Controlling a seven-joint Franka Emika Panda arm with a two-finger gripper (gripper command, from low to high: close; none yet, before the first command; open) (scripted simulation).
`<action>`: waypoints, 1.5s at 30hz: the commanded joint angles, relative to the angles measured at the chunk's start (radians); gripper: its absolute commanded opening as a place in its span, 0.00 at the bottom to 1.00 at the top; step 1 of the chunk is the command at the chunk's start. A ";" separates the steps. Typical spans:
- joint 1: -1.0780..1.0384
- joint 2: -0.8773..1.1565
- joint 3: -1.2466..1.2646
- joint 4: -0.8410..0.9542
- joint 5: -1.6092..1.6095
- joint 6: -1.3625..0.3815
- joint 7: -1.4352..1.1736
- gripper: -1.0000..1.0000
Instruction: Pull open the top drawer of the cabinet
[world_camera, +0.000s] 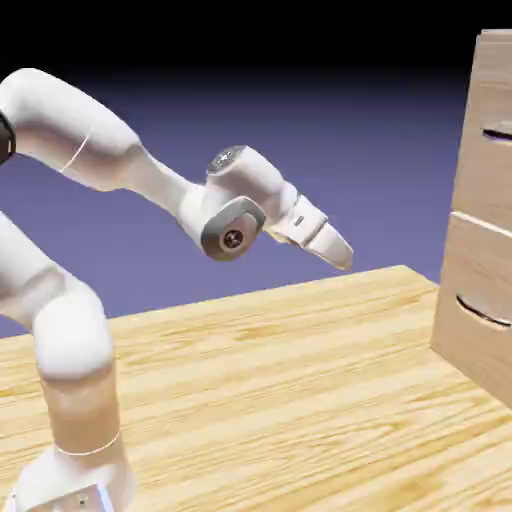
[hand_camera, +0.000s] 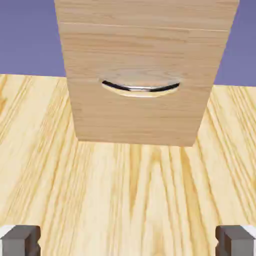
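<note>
1. Gripper (hand_camera: 128, 240): your jaws stand wide apart, holding nothing, above the table (hand_camera: 128, 190).
2. Cabinet (world_camera: 480, 215): at three o'clock, well apart.
3. Top drawer (world_camera: 490, 135): closed flush.

Arm (world_camera: 70, 330) white, rising from lower left of exterior view, upper link folded back, forearm angled down toward right. Wrist (world_camera: 235, 205) bent, grey joint cap facing camera. Gripper (world_camera: 340, 252) pointing right and slightly downward, held in air, touching nothing. In hand view, grey fingertips (hand_camera: 20, 240) at bottom corners, far apart; jaws fully spread, nothing between them.
</note>
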 joint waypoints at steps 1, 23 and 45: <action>0.036 -0.001 -0.033 0.024 -0.041 -0.002 0.007 0.50; 0.834 -0.019 -0.751 0.541 -0.942 -0.040 0.155 0.50; 1.631 -0.037 -1.468 1.058 -1.843 -0.078 0.303 0.50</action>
